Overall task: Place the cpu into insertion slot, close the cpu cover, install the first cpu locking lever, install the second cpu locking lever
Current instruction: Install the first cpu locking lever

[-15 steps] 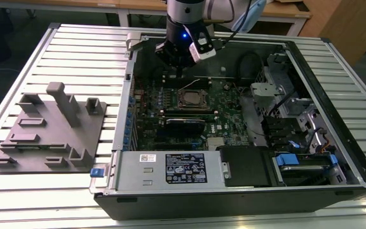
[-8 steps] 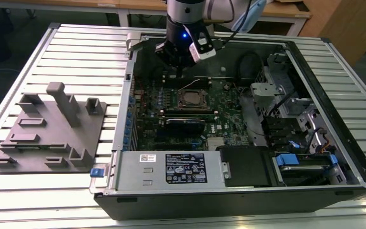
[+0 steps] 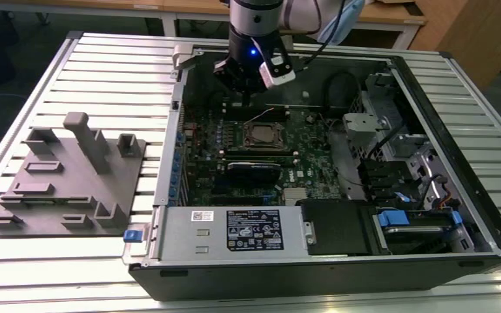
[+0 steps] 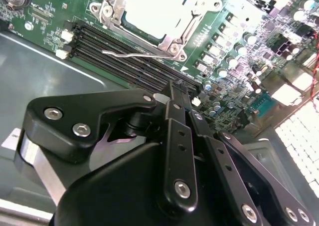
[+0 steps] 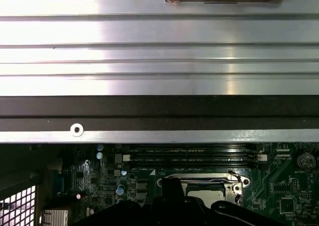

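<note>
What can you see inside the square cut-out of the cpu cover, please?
Inside the cut-out of the cpu cover, a pale flat surface shows, apparently the metal top of the cpu. The insertion slot beneath is covered, so its contacts cannot be seen.

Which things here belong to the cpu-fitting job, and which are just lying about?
Job in hand:
cpu
slot
cover
lever
gripper

Lying about:
power supply
grey fixture
memory slots
table
</note>
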Action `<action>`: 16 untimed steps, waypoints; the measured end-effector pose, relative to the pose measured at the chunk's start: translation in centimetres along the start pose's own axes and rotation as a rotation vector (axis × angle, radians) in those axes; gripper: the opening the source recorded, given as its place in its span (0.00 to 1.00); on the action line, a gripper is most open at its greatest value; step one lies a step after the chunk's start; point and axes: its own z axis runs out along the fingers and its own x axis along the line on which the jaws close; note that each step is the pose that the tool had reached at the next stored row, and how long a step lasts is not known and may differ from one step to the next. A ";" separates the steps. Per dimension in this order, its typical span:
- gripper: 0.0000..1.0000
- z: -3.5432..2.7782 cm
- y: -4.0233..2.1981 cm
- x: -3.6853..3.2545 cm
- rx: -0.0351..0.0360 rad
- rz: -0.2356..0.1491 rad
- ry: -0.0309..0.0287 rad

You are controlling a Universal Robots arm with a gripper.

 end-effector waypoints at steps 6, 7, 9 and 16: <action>0.10 0.46 -0.04 -0.29 0.0005 0.010 -0.0041; 0.10 0.55 -0.05 -0.29 0.0019 0.010 -0.0045; 0.10 0.74 -0.07 -0.30 0.0041 0.010 -0.0048; 0.10 1.09 -0.10 -0.37 0.0059 0.010 -0.0049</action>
